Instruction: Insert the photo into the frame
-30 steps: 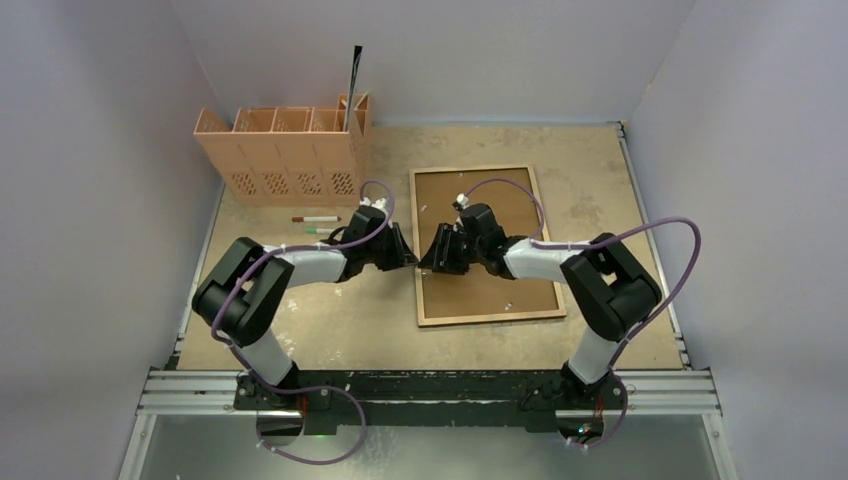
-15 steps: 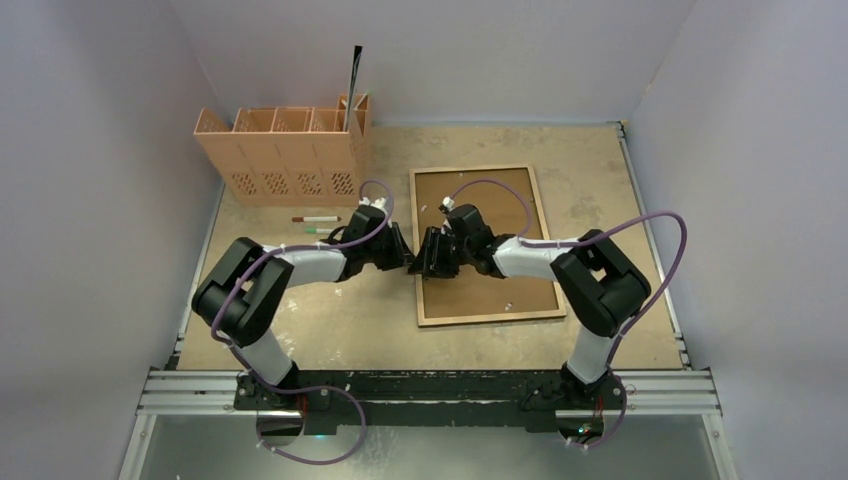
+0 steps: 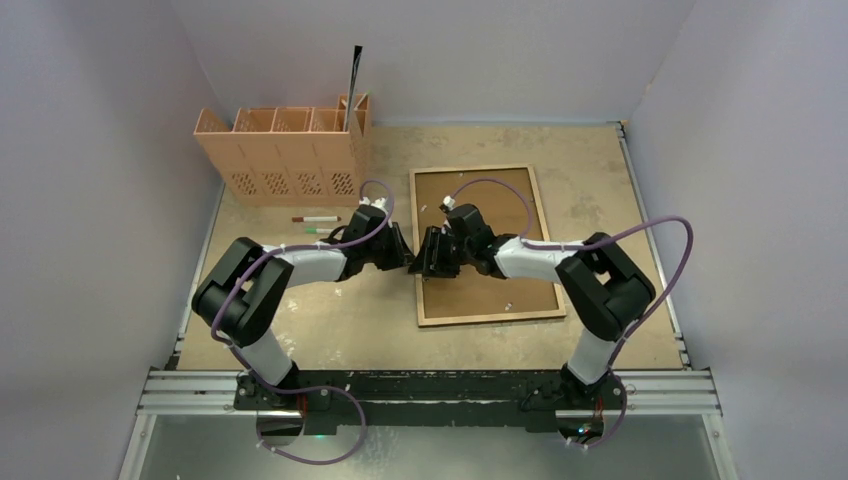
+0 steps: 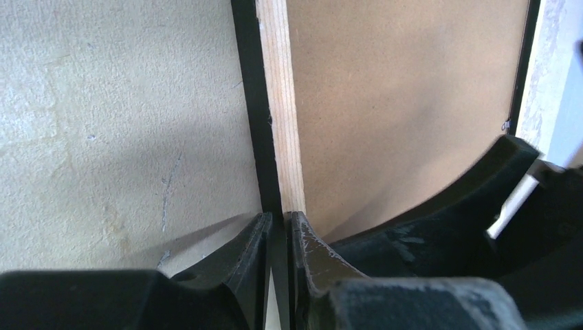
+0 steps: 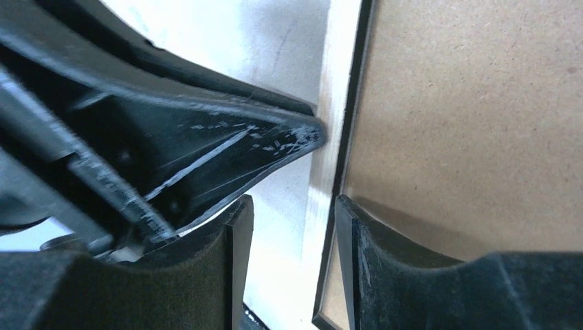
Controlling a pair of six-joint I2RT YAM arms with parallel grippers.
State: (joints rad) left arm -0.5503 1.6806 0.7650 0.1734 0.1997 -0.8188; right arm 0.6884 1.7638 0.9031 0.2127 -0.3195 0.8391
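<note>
The frame (image 3: 489, 318) lies back-up right of the table's centre, its light wood rim around a brown backing board (image 3: 500, 215). My left gripper (image 3: 408, 256) is shut on the frame's left rim (image 4: 275, 103), which runs between its fingertips (image 4: 277, 218). My right gripper (image 3: 430, 254) reaches in from the right and meets the left one at the same rim. It stands open (image 5: 292, 210), one finger outside the rim (image 5: 337, 82) and one over the backing board (image 5: 467, 103). The left gripper's finger (image 5: 227, 148) shows just beyond it. The photo is out of view.
A brown slotted organizer rack (image 3: 285, 155) stands at the back left, with a thin dark sheet (image 3: 354, 75) upright in its right slot. Two markers (image 3: 318, 218) (image 3: 322, 229) lie in front of it. Grey walls enclose the table on three sides.
My right gripper has moved slightly left at the frame's left rim, close beside the left gripper. The left gripper and the frame have stayed put.
</note>
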